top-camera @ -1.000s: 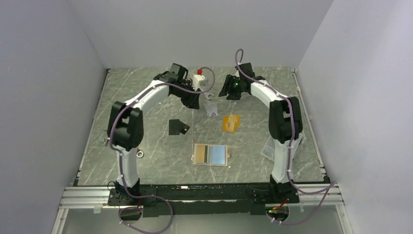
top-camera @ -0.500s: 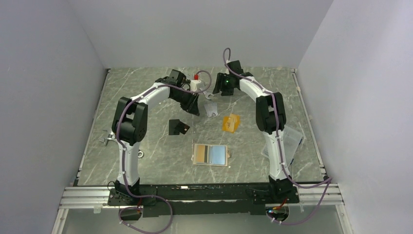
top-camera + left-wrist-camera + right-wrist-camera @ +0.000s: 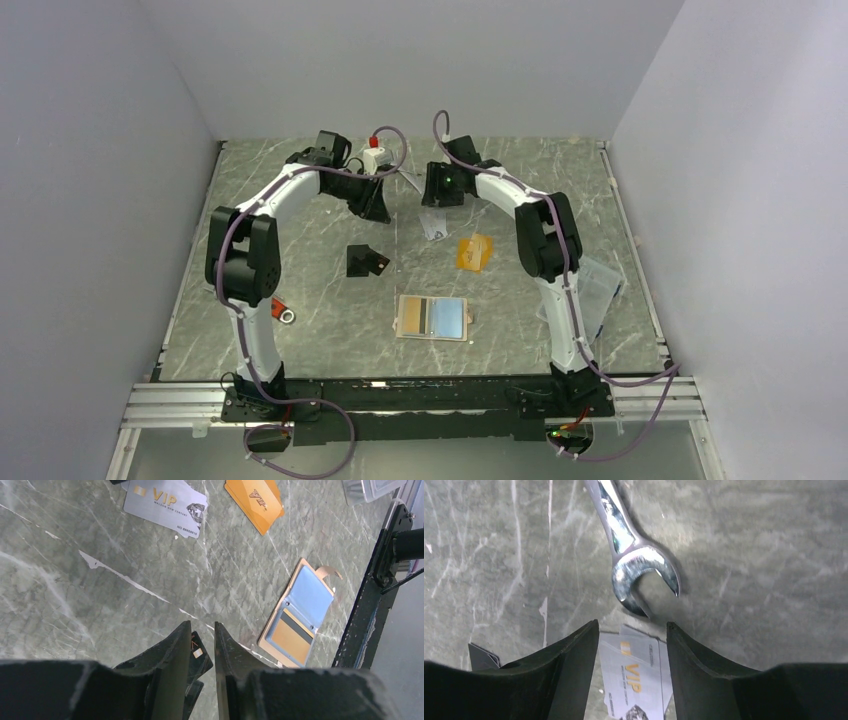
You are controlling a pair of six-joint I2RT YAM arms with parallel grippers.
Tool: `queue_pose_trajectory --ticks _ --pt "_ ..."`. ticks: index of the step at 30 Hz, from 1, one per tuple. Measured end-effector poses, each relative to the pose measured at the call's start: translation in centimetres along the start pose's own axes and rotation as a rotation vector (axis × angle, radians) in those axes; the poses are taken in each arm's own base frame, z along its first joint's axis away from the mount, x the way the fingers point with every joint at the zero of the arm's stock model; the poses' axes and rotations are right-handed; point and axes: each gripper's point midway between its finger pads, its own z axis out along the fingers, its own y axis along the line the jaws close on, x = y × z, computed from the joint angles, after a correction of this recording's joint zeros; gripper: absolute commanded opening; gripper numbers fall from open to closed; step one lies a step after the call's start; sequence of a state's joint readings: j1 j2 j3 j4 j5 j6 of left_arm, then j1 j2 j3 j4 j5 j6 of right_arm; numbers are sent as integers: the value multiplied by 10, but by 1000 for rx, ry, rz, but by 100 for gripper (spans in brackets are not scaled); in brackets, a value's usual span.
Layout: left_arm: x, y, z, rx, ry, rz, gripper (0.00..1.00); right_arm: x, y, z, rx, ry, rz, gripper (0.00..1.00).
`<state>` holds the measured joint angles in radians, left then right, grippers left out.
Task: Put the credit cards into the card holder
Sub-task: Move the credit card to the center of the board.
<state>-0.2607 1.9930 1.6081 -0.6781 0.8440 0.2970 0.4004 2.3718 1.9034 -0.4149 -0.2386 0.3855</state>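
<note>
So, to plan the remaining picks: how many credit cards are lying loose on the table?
6: two black cards left of centre, two silver cards behind the middle, two orange cards nearer, right of them.

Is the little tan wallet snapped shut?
No, the wallet lies spread open, with its blue inside facing up.

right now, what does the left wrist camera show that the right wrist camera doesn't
Only the left wrist: the orange cards, the open card holder and a corner of the clear plastic box. Only the right wrist: the open end of a wrench. Both: the silver VIP cards, lying flat on the marble table.
</note>
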Motion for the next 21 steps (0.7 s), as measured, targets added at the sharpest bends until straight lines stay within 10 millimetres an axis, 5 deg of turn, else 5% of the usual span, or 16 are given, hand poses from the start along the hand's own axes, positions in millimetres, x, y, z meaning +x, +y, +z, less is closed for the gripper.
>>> queue_pose_trajectory --ticks 8,21 --pt "4 0 -2 -8 8 30 28 40 -2 -25 26 23 23 53" --pt "28 4 5 -28 75 61 27 102 42 -41 -14 74 -9 43"
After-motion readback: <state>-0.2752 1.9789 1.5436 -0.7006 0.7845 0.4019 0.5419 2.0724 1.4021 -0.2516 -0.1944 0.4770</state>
